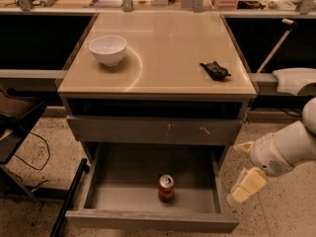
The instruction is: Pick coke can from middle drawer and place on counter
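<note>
The coke can stands upright near the front middle of the open middle drawer, its silver top showing. The counter is the glossy beige cabinet top above. My gripper hangs to the right of the drawer, outside its right wall, at about the can's height. Its pale fingers stand apart, open and empty.
A white bowl sits at the counter's left and a small black object at its right. A closed grey drawer front with pale scratches is above the open drawer. A dark chair and cables lie at the left.
</note>
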Robot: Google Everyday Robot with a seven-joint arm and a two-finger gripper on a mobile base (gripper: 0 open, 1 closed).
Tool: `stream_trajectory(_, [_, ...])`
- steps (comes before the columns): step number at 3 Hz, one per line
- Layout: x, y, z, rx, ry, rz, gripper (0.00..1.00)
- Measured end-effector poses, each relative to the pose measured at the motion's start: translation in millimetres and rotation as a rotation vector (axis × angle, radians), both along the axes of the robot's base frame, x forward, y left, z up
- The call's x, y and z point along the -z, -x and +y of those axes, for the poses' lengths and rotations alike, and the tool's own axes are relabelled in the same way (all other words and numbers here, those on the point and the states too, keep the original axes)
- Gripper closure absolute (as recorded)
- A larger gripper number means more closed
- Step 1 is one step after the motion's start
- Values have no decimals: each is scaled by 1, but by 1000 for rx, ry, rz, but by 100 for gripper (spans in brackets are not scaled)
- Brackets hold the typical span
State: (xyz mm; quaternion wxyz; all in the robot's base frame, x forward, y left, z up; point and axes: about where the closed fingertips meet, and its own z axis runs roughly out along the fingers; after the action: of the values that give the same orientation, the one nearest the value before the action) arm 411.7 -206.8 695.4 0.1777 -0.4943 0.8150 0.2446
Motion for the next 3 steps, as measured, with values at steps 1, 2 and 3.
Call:
stream_trajectory(1, [37, 5, 36, 95, -122, -11, 0])
stream_trajectory(2, [56, -16, 77, 149, -224, -57, 0])
stream_trajectory(3, [56, -25, 80, 166, -225, -81, 0])
